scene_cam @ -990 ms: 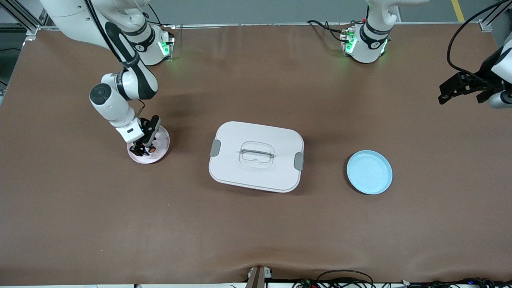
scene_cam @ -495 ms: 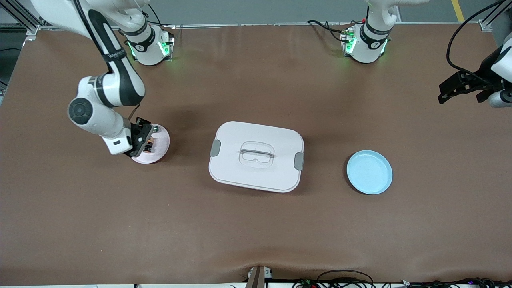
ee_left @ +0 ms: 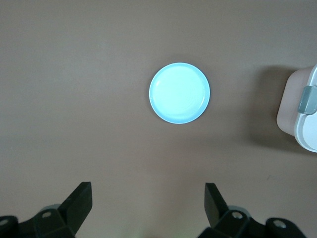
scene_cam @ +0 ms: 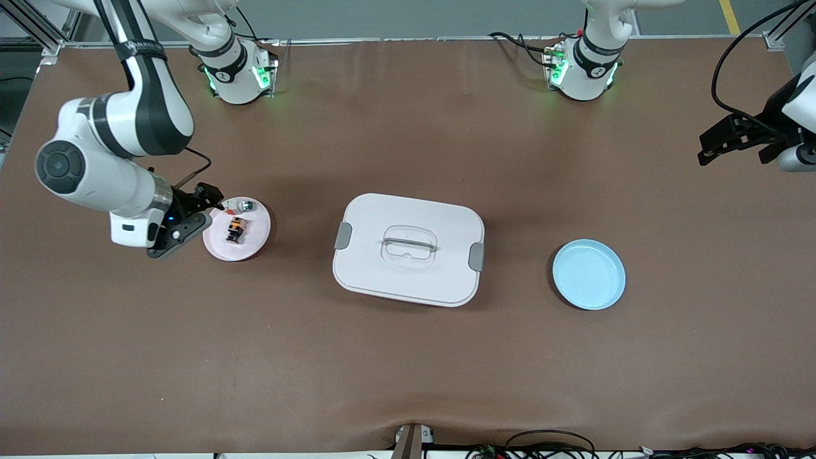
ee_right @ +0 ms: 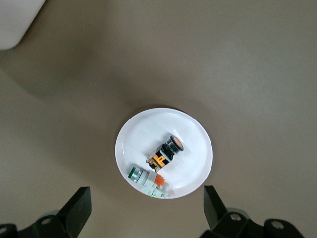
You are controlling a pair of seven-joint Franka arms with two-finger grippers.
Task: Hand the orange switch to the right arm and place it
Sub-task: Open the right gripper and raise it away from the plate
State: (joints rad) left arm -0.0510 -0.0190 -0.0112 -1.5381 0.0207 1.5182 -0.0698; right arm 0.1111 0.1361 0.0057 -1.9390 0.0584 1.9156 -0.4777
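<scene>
The tiny black orange switch (scene_cam: 236, 230) with the round orange-red face lies on its side in the small white round plate (scene_cam: 254, 243), well below the empty, spread-apart right gripper (scene_cam: 191, 220), while the left gripper (scene_cam: 727, 141), also spread apart, waits well apart.

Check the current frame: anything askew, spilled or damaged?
Nothing stands out. The orange switch lies on its side in the white plate beside a grey-white switch. The lidded container is shut, the blue plate bare. The right gripper rises open well above the white plate; the left gripper waits open, high over the table.
</scene>
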